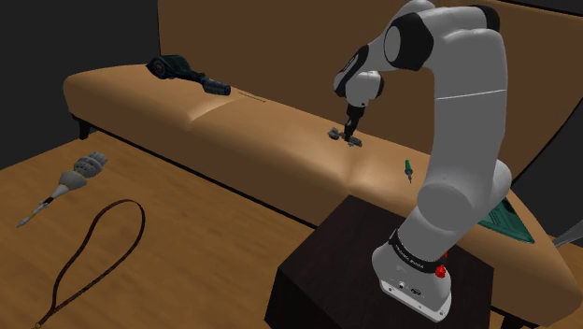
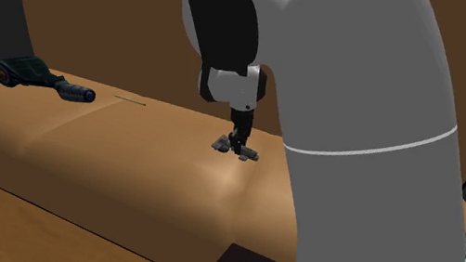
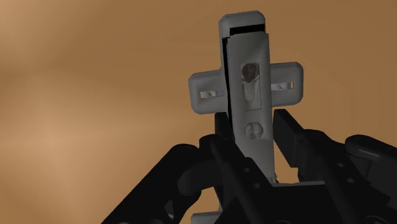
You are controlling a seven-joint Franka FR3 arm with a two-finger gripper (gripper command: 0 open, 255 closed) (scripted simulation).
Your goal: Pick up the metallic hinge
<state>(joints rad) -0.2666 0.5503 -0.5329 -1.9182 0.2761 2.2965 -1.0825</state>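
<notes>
The hinge (image 3: 245, 83) is grey metal with a long arm across a cross-shaped plate. It lies on the tan cushioned bench (image 1: 234, 117), near its middle. My black gripper (image 3: 253, 124) points straight down onto it, and the fingers press against both sides of the long arm. The shoulder view puts the gripper (image 1: 349, 134) on the hinge (image 1: 338, 135) at the cushion's surface. The second exterior view also shows the gripper (image 2: 236, 141) with the hinge (image 2: 248, 154) sticking out on either side of it. I cannot tell whether the hinge is off the cushion.
A dark power tool (image 1: 182, 71) lies at the bench's far end. A small green-handled screwdriver (image 1: 407, 170) rests closer to the stand (image 1: 374, 271). On the wooden floor lie a grey pointed tool (image 1: 79, 173) and a looped strap (image 1: 93, 248). A green object (image 1: 504, 220) sits behind the arm.
</notes>
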